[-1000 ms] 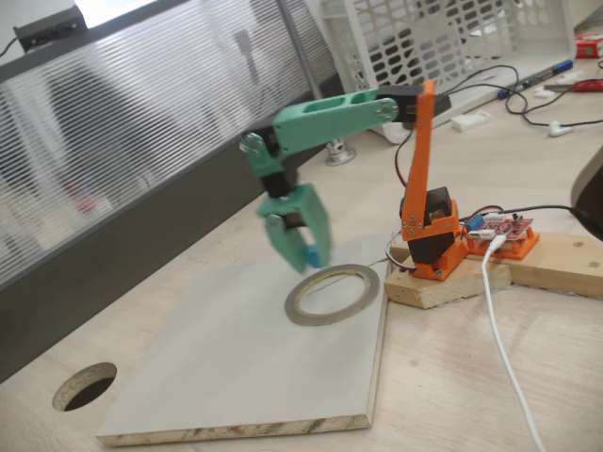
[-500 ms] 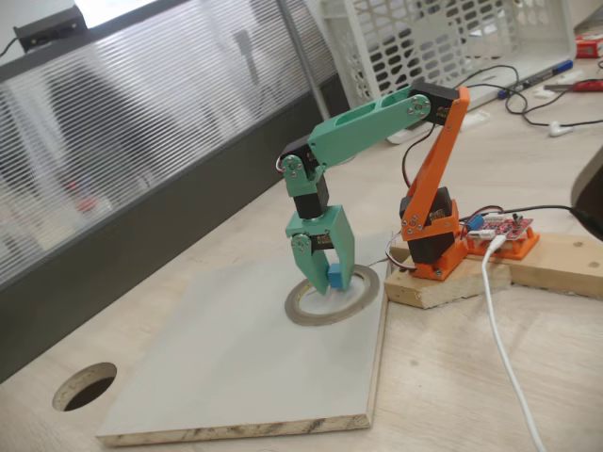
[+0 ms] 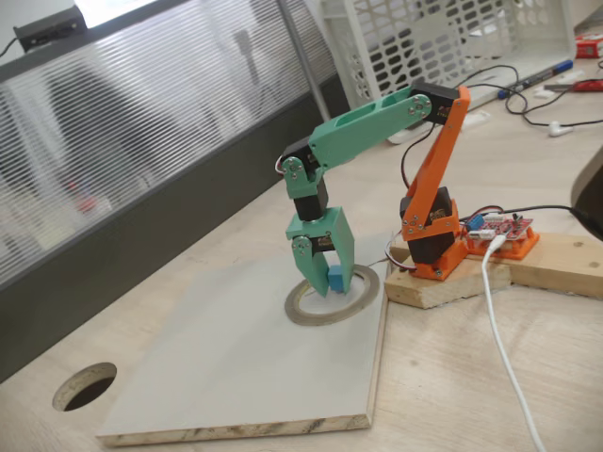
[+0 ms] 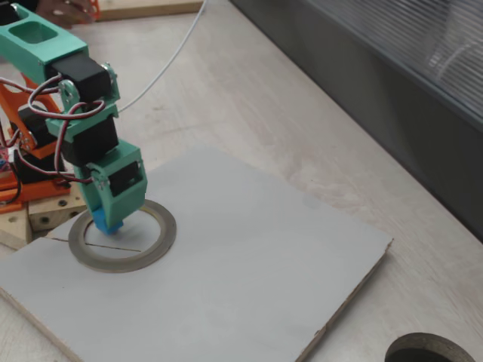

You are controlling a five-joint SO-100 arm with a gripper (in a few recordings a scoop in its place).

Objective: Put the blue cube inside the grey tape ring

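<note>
Green two-finger gripper (image 3: 321,282) (image 4: 110,219) points straight down over the opening of the thin flat grey tape ring (image 3: 332,294) (image 4: 122,235); fingers are clamped on the small sky-blue cube (image 3: 334,279) (image 4: 106,221), which sits between the tips, low inside the ring's outline, toward the ring's 10 o'clock side in a fixed view (image 4: 106,221); cannot tell whether the cube's underside touches the board or hangs just above it (tips hide the gap); ring lies flat on the pale grey rectangular board with raw chipboard edges (image 3: 226,367) (image 4: 249,271), near the board's 2 o'clock corner in one fixed view (image 3: 332,294) and at its 9 o'clock end in the other (image 4: 122,235); green forearm (image 3: 363,127) runs up and to 2 o'clock from the wrist to the orange upper arm (image 3: 435,160), which stands on an orange base (image 3: 433,250) fixed to a light wooden block (image 3: 443,282) just beside the board at 3 o'clock; red circuit board (image 3: 504,231) sits on the wooden plank behind the base, white cable (image 3: 504,348) trails from it toward 5 o'clock across the wooden tabletop (image 3: 471,395); round dark hole in the tabletop (image 3: 85,386) (image 4: 430,351) is well apart from the ring, off the board's far corner; white perforated plastic crate (image 3: 433,38) at 12 o'clock, ribbed translucent panel (image 3: 141,122) along the back edge.
</note>
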